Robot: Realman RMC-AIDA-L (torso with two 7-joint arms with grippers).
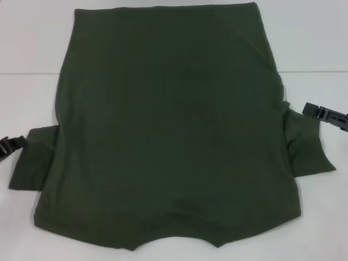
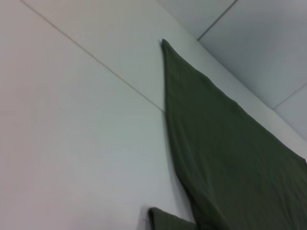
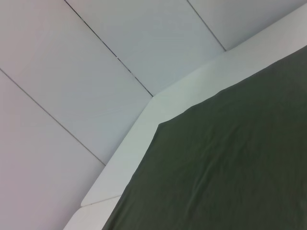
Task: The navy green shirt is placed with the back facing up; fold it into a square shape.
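The left claw (image 1: 12,145) is sitting at the 9 o'clock edge of the head view, low over the white table (image 1: 27,43). Only its black tip is showing, just beside the hem of the left sleeve (image 1: 33,157). Whether it is released or clenched cannot be told from any view. The left sleeve is lying flat on the table and pointing toward 8 o'clock.

The navy green shirt (image 1: 174,125) is lying spread flat at the centre of the table, plain side up, with no lettering showing. Its straight bottom hem is lying at 12 o'clock and its curved neckline at 6 o'clock, nearest the robot. The body fabric is lying mostly smooth, with light creases near the 3 o'clock side. In the left wrist view, the shirt (image 2: 225,158) is showing as a long dark wedge on the pale table (image 2: 72,143). In the right wrist view, the shirt (image 3: 225,158) is covering the table (image 3: 144,124) up to near its edge.

The right sleeve (image 1: 307,147) is lying rumpled toward 4 o'clock. The right claw (image 1: 326,115) is hovering at 3 o'clock, just above and beside this sleeve. Its black fingers are showing, but whether they are released or clenched cannot be told.
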